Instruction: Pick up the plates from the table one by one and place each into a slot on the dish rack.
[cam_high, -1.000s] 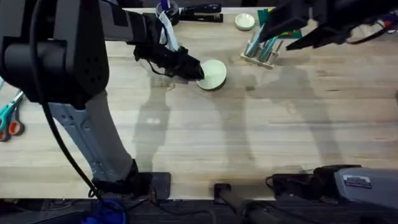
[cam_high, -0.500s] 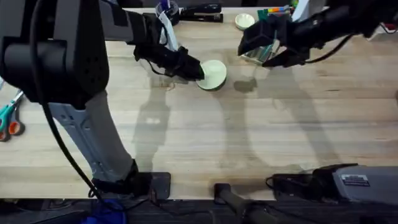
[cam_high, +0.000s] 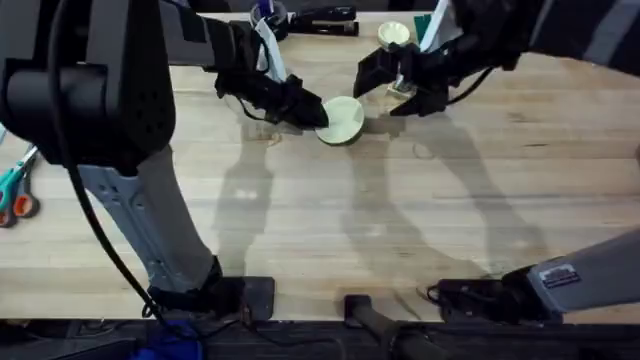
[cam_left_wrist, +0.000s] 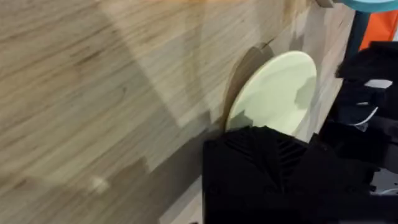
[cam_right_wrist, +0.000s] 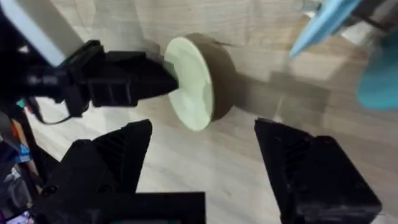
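Observation:
A pale cream-yellow plate (cam_high: 343, 120) is tipped up on its edge on the table (cam_high: 420, 220), past the middle. My left gripper (cam_high: 308, 111) is shut on its left rim. In the right wrist view the plate (cam_right_wrist: 189, 84) stands nearly upright with the left gripper (cam_right_wrist: 163, 79) clamped on it. My right gripper (cam_high: 390, 85) hovers open just right of the plate, its fingers (cam_right_wrist: 106, 168) spread wide. In the left wrist view the plate (cam_left_wrist: 277, 93) shows beyond my black finger (cam_left_wrist: 267, 162). The dish rack (cam_high: 402, 88) is mostly covered by my right arm.
A small white bowl (cam_high: 393, 33) sits at the back edge. Teal plates (cam_right_wrist: 329, 18) show beside the right gripper. Scissors (cam_high: 15, 190) lie at the left edge, and a black stapler (cam_high: 325, 20) lies at the back. The front half of the table is bare wood.
My right arm has swung left from over the rack and come down beside the plate. The left gripper and the plate have stayed put.

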